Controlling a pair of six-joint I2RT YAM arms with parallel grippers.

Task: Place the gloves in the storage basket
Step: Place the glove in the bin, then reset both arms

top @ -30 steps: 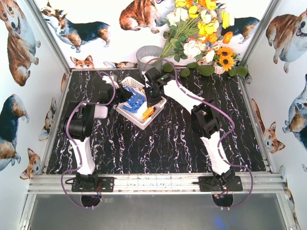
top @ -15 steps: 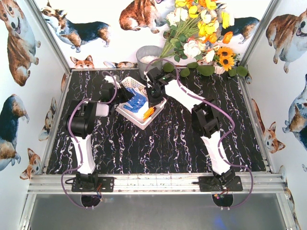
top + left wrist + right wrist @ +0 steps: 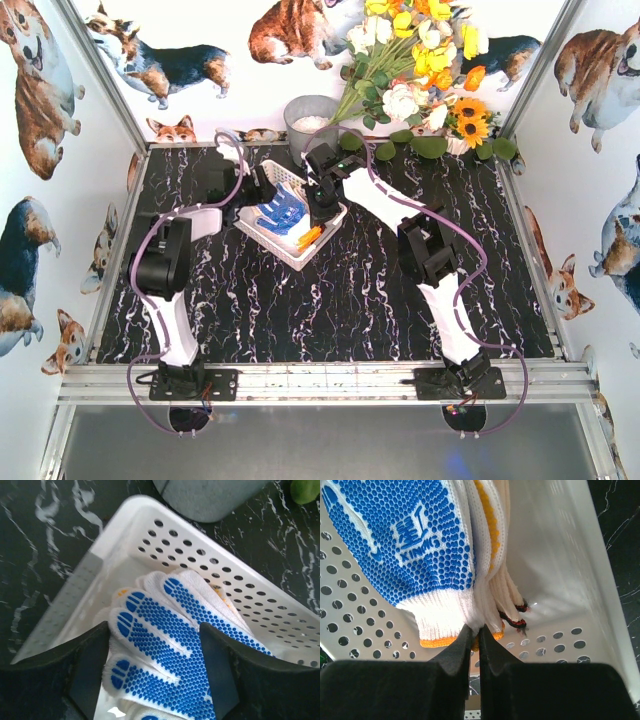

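Note:
The white storage basket (image 3: 275,245) (image 3: 200,545) (image 3: 550,555) sits at the back middle of the table. A stack of gloves (image 3: 280,212) lies inside it, with a blue-dotted white one (image 3: 165,630) (image 3: 405,535) on top and cream ones with orange and red cuff trim beneath. My left gripper (image 3: 262,192) (image 3: 155,672) stands open over the basket's left end, its jaws either side of the blue-dotted glove's fingers. My right gripper (image 3: 320,207) (image 3: 479,632) is at the basket's right end, shut on the cuff edges of the stack.
A grey metal bucket (image 3: 308,118) (image 3: 210,495) stands just behind the basket. A bouquet of yellow, white and orange flowers (image 3: 420,60) with green leaves lies at the back right. Metal rails border the black marbled table (image 3: 330,300).
My left gripper has opened and let go of the glove fingers, and its wrist has shifted slightly back and left over the basket. The right gripper has kept its pinch and place.

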